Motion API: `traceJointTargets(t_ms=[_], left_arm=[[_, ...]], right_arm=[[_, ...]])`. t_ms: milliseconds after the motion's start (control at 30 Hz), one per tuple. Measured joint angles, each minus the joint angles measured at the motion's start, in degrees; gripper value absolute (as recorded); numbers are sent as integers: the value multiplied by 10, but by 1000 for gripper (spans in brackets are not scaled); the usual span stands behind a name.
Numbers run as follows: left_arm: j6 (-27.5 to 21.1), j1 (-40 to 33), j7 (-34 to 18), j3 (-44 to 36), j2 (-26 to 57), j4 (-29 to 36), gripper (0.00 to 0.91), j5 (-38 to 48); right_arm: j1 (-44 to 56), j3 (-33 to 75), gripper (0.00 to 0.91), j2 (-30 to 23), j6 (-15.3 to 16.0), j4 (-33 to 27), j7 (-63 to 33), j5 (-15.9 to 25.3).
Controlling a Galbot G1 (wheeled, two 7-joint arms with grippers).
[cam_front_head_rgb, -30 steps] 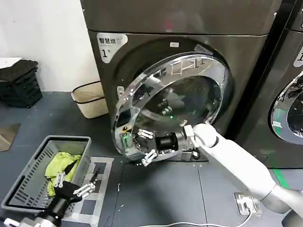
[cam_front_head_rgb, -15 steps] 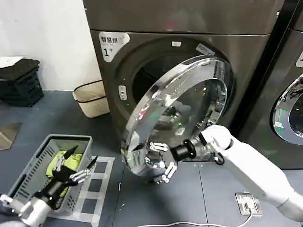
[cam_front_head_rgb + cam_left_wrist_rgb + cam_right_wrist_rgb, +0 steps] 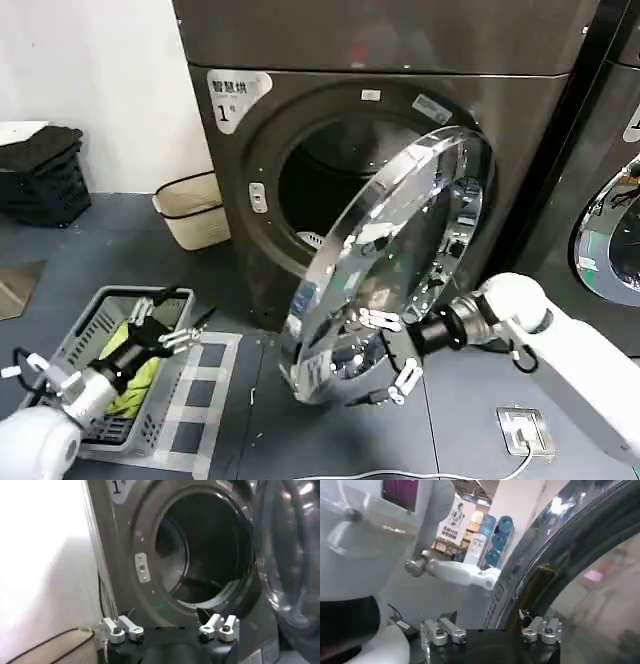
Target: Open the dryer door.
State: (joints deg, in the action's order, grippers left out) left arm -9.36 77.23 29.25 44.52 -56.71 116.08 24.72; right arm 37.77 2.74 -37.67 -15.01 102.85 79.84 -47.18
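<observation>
**Dryer door swung partly clear of the drum**

At the front of machine "1", the dryer door [image 3: 390,270] now stands well open on its right-hand hinge, its chrome ring angled out toward me and the dark drum mouth [image 3: 335,190] partly exposed. A second ago the ring covered most of that opening; half a second ago it had come partway off; now the latch plate [image 3: 259,197] on the left of the frame is bare and well apart from the door's free edge.

My right gripper [image 3: 392,350] sits at the lower part of the ring, on its outer face, fingers spread wide and clamped on nothing that I can make out. It looks to be pushing or guiding the door, not pinching it. My left gripper [image 3: 160,325] hangs over the grey laundry basket [image 3: 75,335], its fingers parted and empty, pointing toward the machine.

I judge the task all but done: the door is unlatched and open. What remains is swinging the door wider.
</observation>
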Motion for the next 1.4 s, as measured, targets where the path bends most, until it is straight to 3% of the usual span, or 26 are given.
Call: traceJointTargets(t_ms=[300,700,867,1000,1400], left_arm=[[6,-69,25,-63,41,-24,907,5],[17,-176,45,-247,33,-42,907,-12],[24,-226,49,-320,12,-55,907,-14],[33,-262,49,-366,-3,-67,907,-12],[44,-339,47,-470,-35,-97,907,-13]], right_arm=[[170,156,907,41,-16,62,0,-9],[400,414,907,26,-40,70,-7,-14],[535,558,907,-12,-68,83,-56,4],[629,657,907,-63,-66,100,-135,26],[753,835,907,-223,-13,100,-451,149]])
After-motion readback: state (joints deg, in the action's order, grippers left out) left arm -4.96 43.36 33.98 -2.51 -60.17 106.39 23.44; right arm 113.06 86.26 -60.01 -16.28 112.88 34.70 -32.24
